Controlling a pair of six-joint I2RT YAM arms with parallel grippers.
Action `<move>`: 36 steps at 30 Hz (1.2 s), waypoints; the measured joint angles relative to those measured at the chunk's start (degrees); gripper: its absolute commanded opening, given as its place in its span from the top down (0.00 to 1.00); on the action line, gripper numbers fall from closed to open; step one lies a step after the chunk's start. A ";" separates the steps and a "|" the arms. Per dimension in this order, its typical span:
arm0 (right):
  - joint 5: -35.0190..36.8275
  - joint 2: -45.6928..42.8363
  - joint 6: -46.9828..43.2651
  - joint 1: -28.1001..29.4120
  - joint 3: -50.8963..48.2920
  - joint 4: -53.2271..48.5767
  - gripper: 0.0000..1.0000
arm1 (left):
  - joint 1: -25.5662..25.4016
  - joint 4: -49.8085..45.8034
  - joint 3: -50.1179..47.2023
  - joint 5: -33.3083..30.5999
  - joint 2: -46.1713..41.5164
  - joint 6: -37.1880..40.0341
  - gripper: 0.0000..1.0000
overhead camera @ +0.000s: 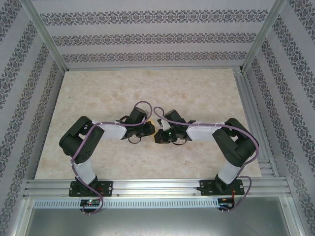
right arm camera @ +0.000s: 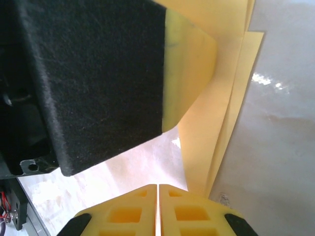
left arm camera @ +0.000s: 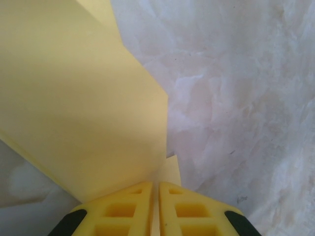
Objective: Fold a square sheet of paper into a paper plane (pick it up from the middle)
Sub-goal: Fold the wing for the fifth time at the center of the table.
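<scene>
Thin yellow creased paper sheet [left arm camera: 83, 108] over the marbled tabletop [left arm camera: 246, 98] at mid-table, one edge nipped by the clenched left gripper [left arm camera: 158, 189]; right gripper [right arm camera: 157, 192] slightly open beside the layers, grasp uncertain; a clean fold likely needs edges aligned before pressing.

Beige marbled table [overhead camera: 147, 88], aluminium rail [overhead camera: 157, 185] at near edge, left arm base [overhead camera: 91, 188], right arm base [overhead camera: 221, 186]

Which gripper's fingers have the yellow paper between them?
The left gripper: the yellow paper runs into its finger gap; at the right gripper it passes beside the fingers.
</scene>
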 measured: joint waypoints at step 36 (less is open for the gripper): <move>-4.44 3.37 2.75 -2.03 -3.45 8.55 0.92 | 8.70 -3.37 4.76 4.76 3.17 3.23 0.84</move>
